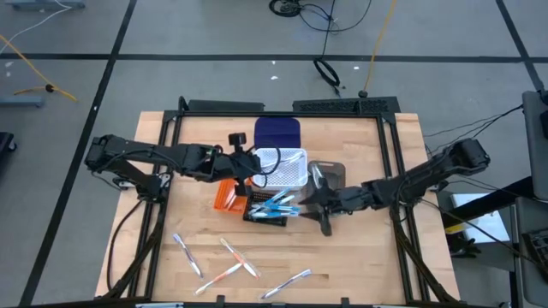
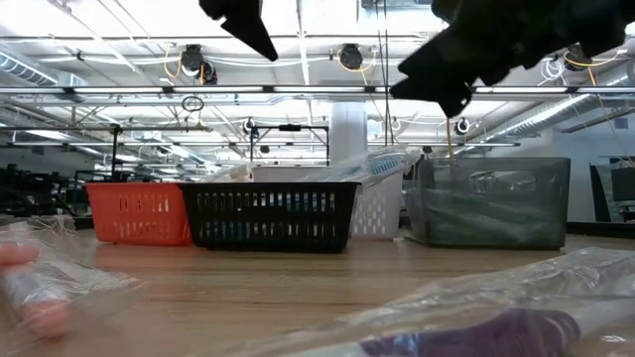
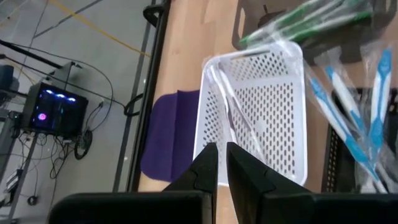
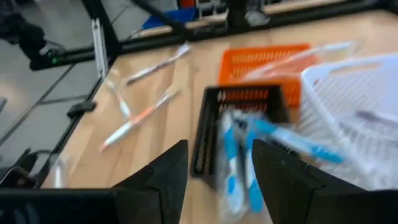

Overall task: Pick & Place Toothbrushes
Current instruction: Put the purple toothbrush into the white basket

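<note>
Several wrapped toothbrushes (image 1: 238,257) lie loose on the near part of the wooden table. Blue ones (image 1: 278,205) lie in the black bin (image 1: 265,212), some sticking out over its rim (image 4: 292,140). A pale one (image 3: 231,112) lies in the white bin (image 1: 287,167), and green ones (image 3: 305,22) in the grey bin (image 1: 332,174). My left gripper (image 3: 222,165) hangs shut above the white bin's left end (image 1: 250,162), holding nothing. My right gripper (image 4: 214,168) is open, raised just right of the black bin (image 1: 315,204), with nothing between its fingers.
The orange bin (image 1: 227,195) stands left of the black one, all bins clustered mid-table. A purple mat (image 1: 278,133) lies behind the white bin. A black frame (image 1: 282,107) borders the table's far and side edges. Free wood lies along the near edge between the loose brushes.
</note>
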Action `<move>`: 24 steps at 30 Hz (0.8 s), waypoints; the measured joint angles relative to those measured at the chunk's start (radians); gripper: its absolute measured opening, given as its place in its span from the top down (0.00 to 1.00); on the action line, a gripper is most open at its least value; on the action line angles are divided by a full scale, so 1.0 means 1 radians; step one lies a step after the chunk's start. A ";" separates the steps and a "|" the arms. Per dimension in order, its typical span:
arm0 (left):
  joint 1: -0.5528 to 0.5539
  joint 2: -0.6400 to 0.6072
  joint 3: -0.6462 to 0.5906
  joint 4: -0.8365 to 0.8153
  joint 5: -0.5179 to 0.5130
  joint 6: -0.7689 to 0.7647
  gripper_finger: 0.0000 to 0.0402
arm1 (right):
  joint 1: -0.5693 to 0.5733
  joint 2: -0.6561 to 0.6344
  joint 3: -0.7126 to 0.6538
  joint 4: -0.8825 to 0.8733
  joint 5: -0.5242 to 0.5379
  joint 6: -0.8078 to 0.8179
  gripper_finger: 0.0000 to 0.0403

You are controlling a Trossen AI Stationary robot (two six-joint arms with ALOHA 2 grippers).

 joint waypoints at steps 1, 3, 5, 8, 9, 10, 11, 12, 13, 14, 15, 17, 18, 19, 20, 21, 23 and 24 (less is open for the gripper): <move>0.000 0.000 0.000 -0.011 0.000 0.000 0.92 | 0.008 0.008 0.000 -0.008 -0.003 0.014 0.58; 0.000 0.000 0.000 -0.029 0.001 -0.013 0.92 | 0.029 0.028 0.000 -0.009 -0.003 0.023 0.58; -0.002 0.000 0.000 -0.043 0.007 -0.036 0.92 | 0.051 0.051 0.000 -0.003 -0.004 0.022 0.58; -0.002 0.000 0.000 -0.059 0.056 -0.071 0.92 | 0.083 0.081 0.000 0.011 -0.034 0.026 0.58; -0.002 0.000 0.000 -0.065 0.078 -0.080 0.92 | 0.094 0.091 0.000 0.014 -0.036 0.033 0.58; -0.002 0.000 0.000 -0.071 0.099 -0.089 0.92 | 0.103 0.104 0.000 0.025 -0.043 0.039 0.58; -0.002 0.000 0.000 -0.073 0.119 -0.099 0.92 | 0.114 0.115 0.000 0.033 -0.054 0.040 0.58; -0.002 0.000 0.000 -0.074 0.137 -0.109 0.92 | 0.128 0.126 -0.001 0.044 -0.057 0.041 0.58; -0.004 0.000 0.000 -0.075 0.153 -0.120 0.92 | 0.141 0.140 -0.002 0.073 -0.061 0.041 0.58; -0.005 0.000 0.000 -0.075 0.165 -0.129 0.92 | 0.152 0.155 -0.001 0.111 -0.080 0.040 0.58; -0.006 0.000 0.000 -0.075 0.174 -0.135 0.92 | 0.167 0.169 0.000 0.138 -0.085 0.038 0.58; -0.011 0.000 0.000 -0.075 0.184 -0.152 0.92 | 0.197 0.194 0.000 0.158 -0.092 0.036 0.58; -0.015 0.000 0.000 -0.075 0.185 -0.164 0.92 | 0.212 0.209 -0.001 0.167 -0.092 0.038 0.58; -0.019 0.000 0.000 -0.075 0.185 -0.177 0.92 | 0.227 0.222 -0.001 0.174 -0.091 0.044 0.58; -0.023 0.000 0.000 -0.075 0.185 -0.189 0.92 | 0.245 0.235 -0.001 0.179 -0.081 0.048 0.58; -0.029 0.000 0.000 -0.075 0.185 -0.203 0.92 | 0.262 0.247 -0.001 0.188 -0.073 0.051 0.58; -0.042 0.000 0.000 -0.075 0.187 -0.235 0.92 | 0.299 0.282 0.000 0.225 -0.053 0.053 0.58; -0.049 0.000 0.000 -0.075 0.187 -0.251 0.92 | 0.317 0.301 0.000 0.249 -0.049 0.053 0.58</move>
